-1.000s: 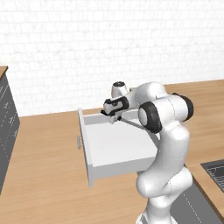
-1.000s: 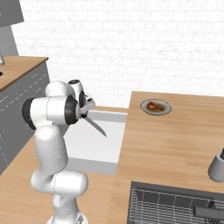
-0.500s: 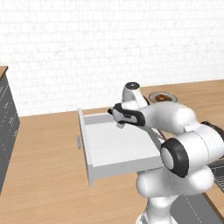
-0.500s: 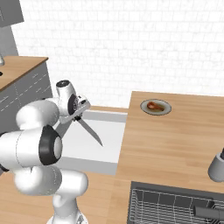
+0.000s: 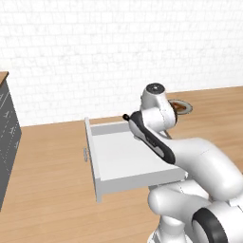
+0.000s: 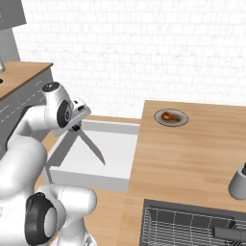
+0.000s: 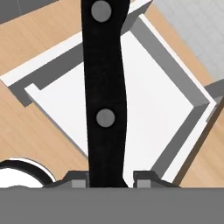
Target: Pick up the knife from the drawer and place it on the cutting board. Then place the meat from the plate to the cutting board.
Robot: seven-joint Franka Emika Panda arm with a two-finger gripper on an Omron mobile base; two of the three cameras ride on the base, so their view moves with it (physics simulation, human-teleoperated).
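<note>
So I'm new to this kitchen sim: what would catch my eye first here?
The gripper shut on the knife, lifted above the open white drawer with its blade slanting down. In the hand view, the knife's black handle runs straight up between the fingers. On the counter right of the drawer sits the plate with the meat.

knife above drawer, plate right

The knife, with a black handle and narrow dark grey blade, hangs tilted in the air above the drawer, blade slanting down. The wide, shallow white drawer stands pulled open. Right of the drawer, the reddish-brown meat lies on the round grey plate.
</note>
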